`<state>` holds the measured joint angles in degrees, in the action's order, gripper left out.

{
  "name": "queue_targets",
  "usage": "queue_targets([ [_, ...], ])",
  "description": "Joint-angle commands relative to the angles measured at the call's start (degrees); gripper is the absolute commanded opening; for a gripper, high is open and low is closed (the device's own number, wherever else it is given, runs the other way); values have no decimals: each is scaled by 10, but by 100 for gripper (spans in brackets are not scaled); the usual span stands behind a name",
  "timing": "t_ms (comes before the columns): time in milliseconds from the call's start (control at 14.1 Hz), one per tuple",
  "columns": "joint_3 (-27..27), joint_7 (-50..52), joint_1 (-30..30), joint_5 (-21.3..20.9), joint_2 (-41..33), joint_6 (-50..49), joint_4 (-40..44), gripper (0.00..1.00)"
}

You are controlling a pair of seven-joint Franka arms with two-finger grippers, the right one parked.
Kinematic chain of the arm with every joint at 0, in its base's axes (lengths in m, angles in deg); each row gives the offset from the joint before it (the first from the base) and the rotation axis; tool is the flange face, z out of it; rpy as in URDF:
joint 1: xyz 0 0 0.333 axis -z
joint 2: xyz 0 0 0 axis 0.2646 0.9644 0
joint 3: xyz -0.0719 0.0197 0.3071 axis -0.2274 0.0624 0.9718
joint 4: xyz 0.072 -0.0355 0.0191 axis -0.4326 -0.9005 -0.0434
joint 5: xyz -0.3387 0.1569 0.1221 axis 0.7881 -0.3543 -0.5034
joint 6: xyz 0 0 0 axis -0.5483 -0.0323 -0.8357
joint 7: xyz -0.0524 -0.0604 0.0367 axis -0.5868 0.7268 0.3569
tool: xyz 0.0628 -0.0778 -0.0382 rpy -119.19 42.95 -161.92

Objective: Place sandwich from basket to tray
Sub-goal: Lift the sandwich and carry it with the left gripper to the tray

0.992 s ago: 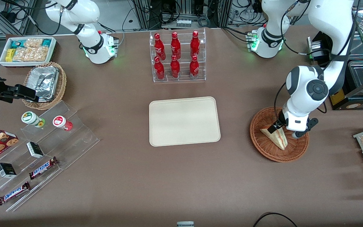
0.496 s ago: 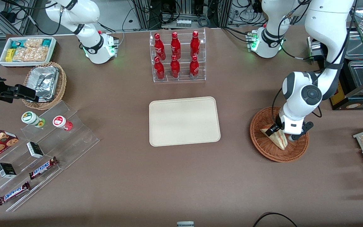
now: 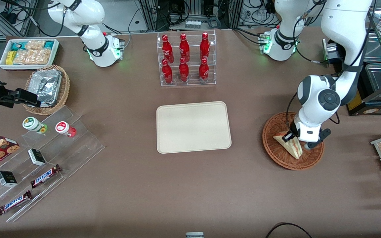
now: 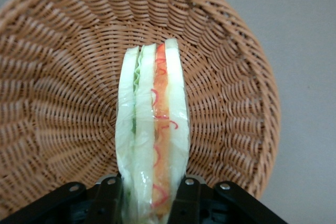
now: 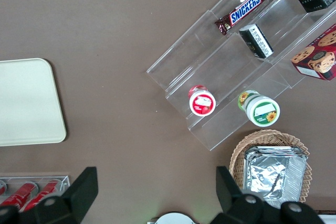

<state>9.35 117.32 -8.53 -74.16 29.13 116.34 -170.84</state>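
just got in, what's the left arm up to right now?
The gripper is down in the reddish-brown basket, jaws shut on the wrapped sandwich. In the wrist view the wedge sits squeezed between the two fingers, with the basket's weave right under it, so it looks barely lifted, if at all. The cream tray at mid-table has nothing on it yet; the move there is not yet done.

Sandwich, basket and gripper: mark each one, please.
sandwich (image 4: pixel 153 129), left wrist view, filling edge.
basket (image 3: pixel 278 157), front view, woven rim.
gripper (image 4: pixel 152 195), left wrist view, between fingertips, shut on the sandwich over the basket.
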Motion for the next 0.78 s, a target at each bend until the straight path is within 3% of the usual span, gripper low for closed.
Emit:
queue_targets([
  [0, -16, 8, 18, -37, -34, -160, 92, 0],
  [213, -31, 5, 68, -37, -13, -282, 227, 0],
  [496, -36, 6, 157, -25, 29, -282, 292, 0],
  [709, -36, 9, 211, 8, 95, -280, 357, 0],
])
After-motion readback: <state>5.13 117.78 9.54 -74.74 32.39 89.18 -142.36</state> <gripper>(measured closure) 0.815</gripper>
